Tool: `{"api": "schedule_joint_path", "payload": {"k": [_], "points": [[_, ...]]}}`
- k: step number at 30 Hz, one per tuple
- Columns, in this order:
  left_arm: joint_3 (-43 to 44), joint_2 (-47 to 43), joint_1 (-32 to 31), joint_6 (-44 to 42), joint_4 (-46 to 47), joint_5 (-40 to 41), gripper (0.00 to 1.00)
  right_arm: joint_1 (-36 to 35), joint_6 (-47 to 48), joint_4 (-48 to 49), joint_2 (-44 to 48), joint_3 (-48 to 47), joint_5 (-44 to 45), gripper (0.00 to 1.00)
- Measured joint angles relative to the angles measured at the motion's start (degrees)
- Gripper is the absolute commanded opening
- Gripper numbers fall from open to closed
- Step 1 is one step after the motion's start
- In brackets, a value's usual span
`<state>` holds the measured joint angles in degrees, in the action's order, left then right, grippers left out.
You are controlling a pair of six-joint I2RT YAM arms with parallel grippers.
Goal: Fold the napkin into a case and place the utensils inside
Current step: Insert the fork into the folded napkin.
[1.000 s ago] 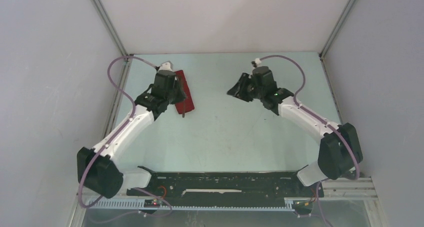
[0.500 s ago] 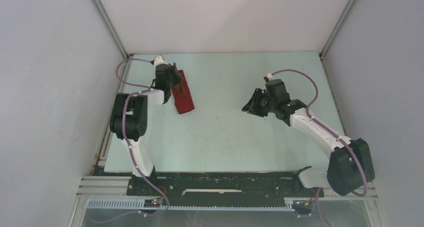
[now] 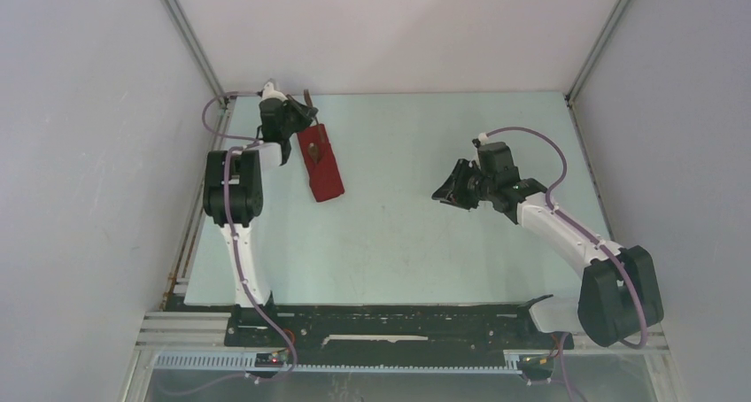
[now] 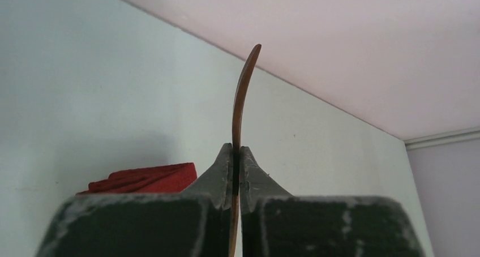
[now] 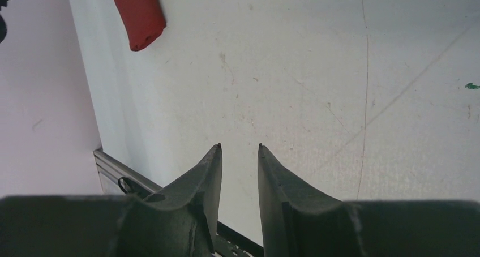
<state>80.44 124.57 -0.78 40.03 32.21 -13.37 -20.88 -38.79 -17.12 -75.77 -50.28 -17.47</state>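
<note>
**Utensil clamped at the far-left corner, case flat on the table**

A pale green table (image 3: 398,243) fills the floor of a white-walled booth, with metal posts (image 3: 190,39) running up from its two far corners. The top is scuffed with fine scratches, and a tiny green speck (image 5: 471,86) sits on it. A black bar (image 3: 398,318) carrying both arm bases runs along the near edge.

The case (image 3: 321,163), a narrow dark red fold, lies flat on the table's far-left part. It points away from the arms, with its near end angled slightly right. A brown spoon's bowl shows on its far half.

The left gripper (image 4: 236,155) is raised just left of the case's far end. Its jaws are pressed tight on a thin brown utensil (image 4: 240,110), seen edge-on and curving upward. Whether it is a fork or a spoon cannot be told.

The right gripper (image 5: 239,148) hangs over bare table, well apart from the case. Its jaws stand slightly parted with nothing between them.
</note>
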Motion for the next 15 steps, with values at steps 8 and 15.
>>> {"api": "schedule_joint_path", "payload": {"k": [8,15], "points": [[2.49,2.71,0.22,2.78,-4.92,-3.21,0.07,0.24,-0.42,0.70,0.00,0.00,-1.99,0.35],[2.64,2.86,0.22,4.57,-8.72,-4.50,0.08,0.24,-0.59,0.94,0.09,0.33,-2.58,0.34]]}}
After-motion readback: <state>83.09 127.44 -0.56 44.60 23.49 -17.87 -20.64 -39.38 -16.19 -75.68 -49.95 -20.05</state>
